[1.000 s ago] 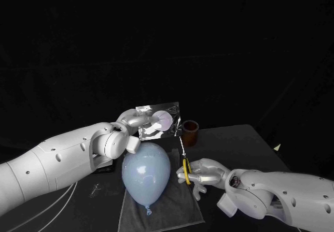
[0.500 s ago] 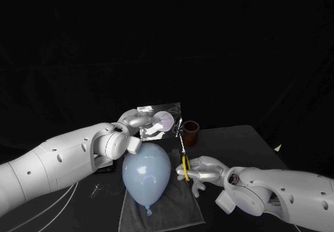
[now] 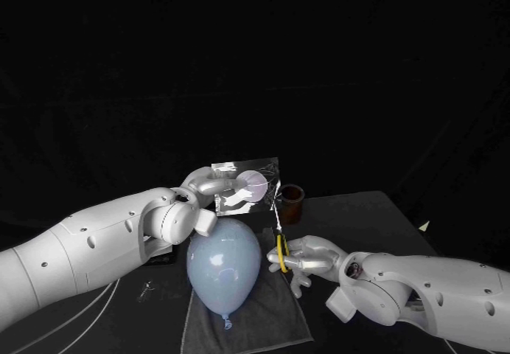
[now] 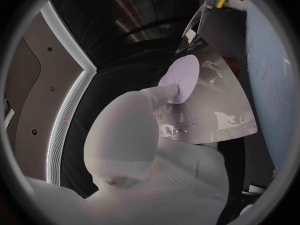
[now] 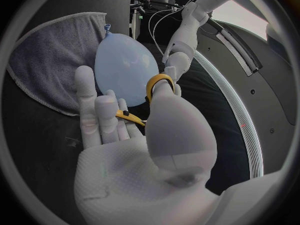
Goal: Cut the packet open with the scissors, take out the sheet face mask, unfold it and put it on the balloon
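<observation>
Your left hand (image 3: 207, 188) grips the packet (image 3: 247, 184) above the balloon (image 3: 223, 262). Your right hand (image 3: 303, 258) holds the scissors (image 3: 278, 236) (yellow handles), their 2 blades meeting the packet's edge.

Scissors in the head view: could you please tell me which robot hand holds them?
The right robot hand grips the yellow-handled scissors; the left robot hand holds the silver packet instead.

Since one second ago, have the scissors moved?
Yes. The scissors in the right hand moved slightly toward the packet, judged against the still balloon.
</observation>
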{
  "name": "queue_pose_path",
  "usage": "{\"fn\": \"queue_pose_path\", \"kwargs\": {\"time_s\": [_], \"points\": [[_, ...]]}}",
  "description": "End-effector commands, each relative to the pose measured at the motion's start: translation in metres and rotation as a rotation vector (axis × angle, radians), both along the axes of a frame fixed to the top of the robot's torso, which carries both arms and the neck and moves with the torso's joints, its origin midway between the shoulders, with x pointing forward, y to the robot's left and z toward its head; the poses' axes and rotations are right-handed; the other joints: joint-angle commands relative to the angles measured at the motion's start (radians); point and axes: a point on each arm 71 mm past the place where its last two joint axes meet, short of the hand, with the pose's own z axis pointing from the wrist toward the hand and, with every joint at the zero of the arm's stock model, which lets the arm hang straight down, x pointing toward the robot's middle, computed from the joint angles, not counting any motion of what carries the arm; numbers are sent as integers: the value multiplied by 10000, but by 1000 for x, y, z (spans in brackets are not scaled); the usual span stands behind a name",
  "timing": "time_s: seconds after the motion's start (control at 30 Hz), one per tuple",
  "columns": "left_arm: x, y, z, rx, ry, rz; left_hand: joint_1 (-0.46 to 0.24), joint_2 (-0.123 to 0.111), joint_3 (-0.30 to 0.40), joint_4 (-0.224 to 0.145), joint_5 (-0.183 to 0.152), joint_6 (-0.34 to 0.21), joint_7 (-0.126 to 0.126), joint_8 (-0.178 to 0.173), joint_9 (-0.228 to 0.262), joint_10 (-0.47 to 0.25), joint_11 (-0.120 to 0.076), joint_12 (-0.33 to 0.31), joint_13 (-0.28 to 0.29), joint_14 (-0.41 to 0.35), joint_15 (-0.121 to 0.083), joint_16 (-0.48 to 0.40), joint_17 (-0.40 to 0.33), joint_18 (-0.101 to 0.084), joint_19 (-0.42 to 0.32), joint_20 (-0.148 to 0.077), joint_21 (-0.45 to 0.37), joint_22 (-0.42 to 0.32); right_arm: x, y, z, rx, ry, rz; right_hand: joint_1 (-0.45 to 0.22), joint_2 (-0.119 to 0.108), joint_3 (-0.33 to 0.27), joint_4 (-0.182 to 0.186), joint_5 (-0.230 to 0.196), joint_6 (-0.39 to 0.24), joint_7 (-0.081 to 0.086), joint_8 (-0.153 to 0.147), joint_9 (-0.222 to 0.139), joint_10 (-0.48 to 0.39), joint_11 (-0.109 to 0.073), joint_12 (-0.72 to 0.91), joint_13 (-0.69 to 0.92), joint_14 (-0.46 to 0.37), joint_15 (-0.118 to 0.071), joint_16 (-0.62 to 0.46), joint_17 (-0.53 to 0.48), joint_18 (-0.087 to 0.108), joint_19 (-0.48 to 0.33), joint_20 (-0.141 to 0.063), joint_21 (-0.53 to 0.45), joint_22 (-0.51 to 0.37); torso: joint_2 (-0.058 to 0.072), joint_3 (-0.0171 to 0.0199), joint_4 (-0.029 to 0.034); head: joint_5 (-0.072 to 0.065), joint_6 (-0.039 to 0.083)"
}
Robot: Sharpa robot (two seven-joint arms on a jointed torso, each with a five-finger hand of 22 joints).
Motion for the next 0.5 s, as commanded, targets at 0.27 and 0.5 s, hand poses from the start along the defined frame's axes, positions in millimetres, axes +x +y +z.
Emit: {"fn": "queue_pose_path", "kwargs": {"time_s": [0.27, 0.5], "points": [[-2, -3, 3, -138, -185, -372, -28, 59, 33, -11, 43, 76, -4, 37, 1395, 93, 4, -10, 11, 28, -40, -60, 16, 111, 69, 17, 58, 13, 7, 0, 9, 231, -237, -117, -22, 138, -20, -55, -30, -65, 895, 42, 11, -54, 1, 59, 18, 10, -1, 27, -23, 139, 10, 6, 46, -11, -5, -4, -4, -24, 13], [-3, -4, 3, -150, -173, -433, -28, 59, 33, -11, 43, 76, -4, 37, 1395, 93, 4, -10, 11, 28, -40, -60, 16, 111, 69, 17, 58, 13, 10, 3, 14, 319, -393, -63, -21, 149, -23, -55, -30, -71, 896, 48, 11, -60, 2, 62, 17, 16, -2, 35, -6, 139, 9, 6, 47, -12, -2, 0, -3, -21, 18]]}}
